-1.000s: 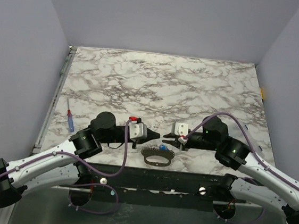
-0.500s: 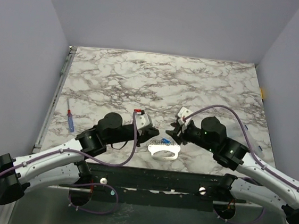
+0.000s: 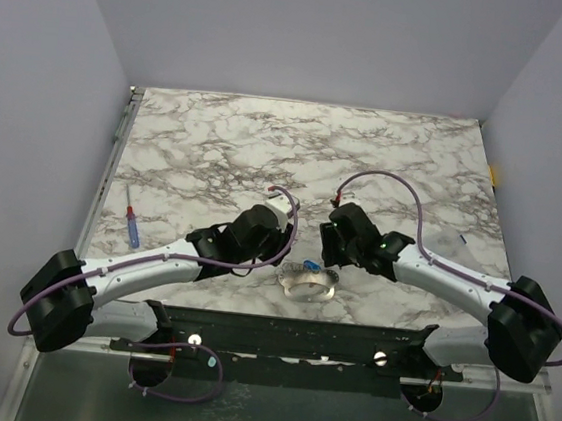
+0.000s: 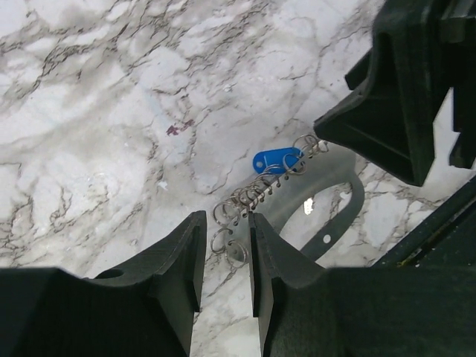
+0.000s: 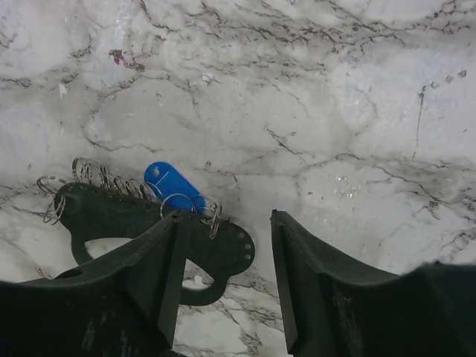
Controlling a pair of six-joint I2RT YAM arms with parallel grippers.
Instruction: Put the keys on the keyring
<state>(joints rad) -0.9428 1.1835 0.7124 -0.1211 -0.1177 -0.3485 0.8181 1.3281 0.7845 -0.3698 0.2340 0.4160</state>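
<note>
A key with a bright blue head (image 3: 310, 267) (image 4: 277, 159) (image 5: 171, 182) lies on the marble near the front edge. It rests against a flat dark plate with a handle cut-out (image 3: 309, 286) (image 4: 338, 216) (image 5: 219, 249). The keyring shows as a row of thin wire loops (image 4: 249, 199) (image 5: 104, 178) along the plate's edge. My left gripper (image 3: 286, 254) (image 4: 225, 249) hangs over the row's end, open a narrow way, with loose loops lying between its tips and not pinched. My right gripper (image 3: 328, 256) (image 5: 223, 245) is open wide over the plate's other end, holding nothing.
A screwdriver with a blue and red handle (image 3: 133, 226) lies at the table's left edge. The black front rail (image 3: 268, 330) runs just in front of the plate. In the left wrist view the right arm's black body (image 4: 401, 89) sits close, at the upper right.
Both arms have reached in over the plate and turned their wrists downward. Both pairs of jaws have parted. The plate has shifted slightly right and away from the rail.
</note>
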